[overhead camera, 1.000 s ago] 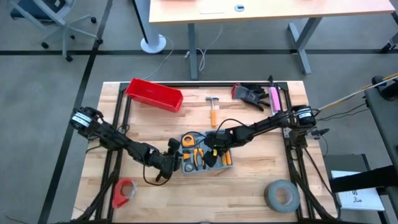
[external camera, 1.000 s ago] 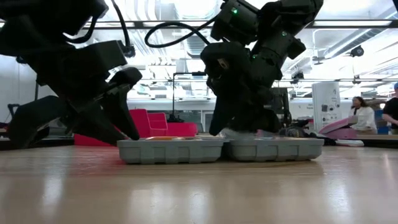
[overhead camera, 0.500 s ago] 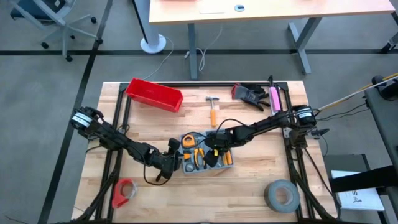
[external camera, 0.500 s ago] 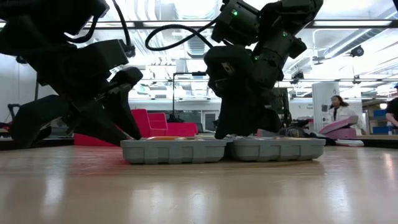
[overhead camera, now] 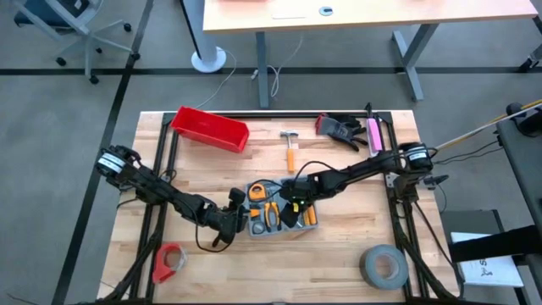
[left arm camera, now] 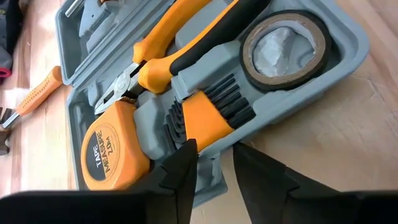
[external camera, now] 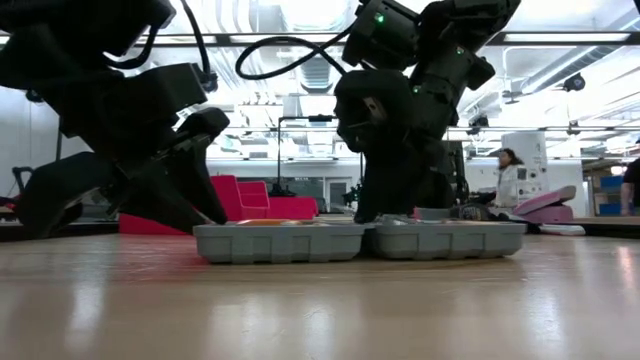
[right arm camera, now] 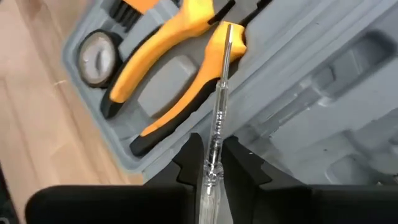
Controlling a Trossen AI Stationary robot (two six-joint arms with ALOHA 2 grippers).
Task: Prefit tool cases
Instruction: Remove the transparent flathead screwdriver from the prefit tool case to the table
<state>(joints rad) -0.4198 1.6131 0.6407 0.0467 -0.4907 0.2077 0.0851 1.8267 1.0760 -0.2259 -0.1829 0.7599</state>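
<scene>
High view: While the flat grey-blue plastic hinged tool case (overhead camera: 281, 216) is lying open at the table's middle, I am seeing it partly filled: orange-handled tools are sitting in its left half, and the right half is holding two more. The left gripper (overhead camera: 235, 222) is sitting at the case's left edge; the right gripper (overhead camera: 290, 206) is hanging over the middle of the case.

Loose items: The orange-handled steel hammer (overhead camera: 290, 149) is lying apart from the case, toward the far side of the wooden table (overhead camera: 339, 254), so I am judging at least that piece unfitted. The red plastic bin (overhead camera: 210, 129) and the grey tape roll (overhead camera: 383, 266) are lying well apart.

Low view: Both halves of the case are resting flat on the table, with the right gripper reaching down into it.

Left wrist view: I am counting an orange tape measure (left arm camera: 111, 154), orange-and-black pliers (left arm camera: 186, 46), a small dark tape ring (left arm camera: 284, 45) and an orange-and-black ribbed tool (left arm camera: 214, 113) seated in recesses. The left claw is standing narrowly parted at the case's rim, holding nothing.

Right wrist view: The right claw is pinching a slim clear-handled metal screwdriver (right arm camera: 217, 118), its tip hanging over the pliers near the hinge line. I am judging this piece mid-placement, with some moulded recesses of the right half yet to be filled.
</scene>
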